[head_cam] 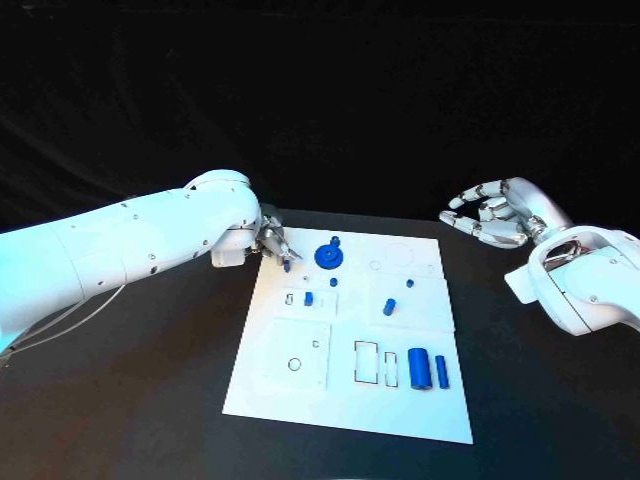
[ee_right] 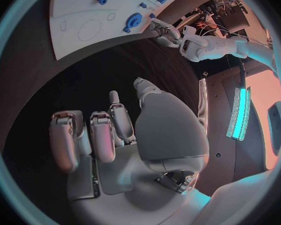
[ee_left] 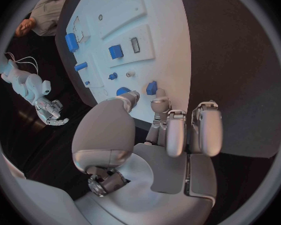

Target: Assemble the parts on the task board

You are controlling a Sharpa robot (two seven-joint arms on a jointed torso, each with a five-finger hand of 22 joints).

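Observation:
The white task board (head_cam: 263, 385) lies in the middle of the black table. A blue gear (head_cam: 330, 258) and a small blue piece (head_cam: 333, 241) sit near its far edge. A blue cylinder (head_cam: 420, 369) and a blue bar (head_cam: 441, 371) lie at its near right, with several small blue parts between. My left hand (head_cam: 274, 245) reaches over the board's far left corner. A small blue part (ee_left: 152, 87) sits right at its fingertips (ee_left: 158, 102), beside the gear (ee_left: 122, 91); whether it is pinched cannot be told. My right hand (head_cam: 493, 212) hangs raised off the board's far right, fingers apart, holding nothing.
Outlined recesses (head_cam: 366, 362) mark the board's near half, and a round outline (head_cam: 398, 255) its far right. Bare black table (head_cam: 551, 400) surrounds the board on both sides. My left arm (head_cam: 133, 245) stretches over the table's left part.

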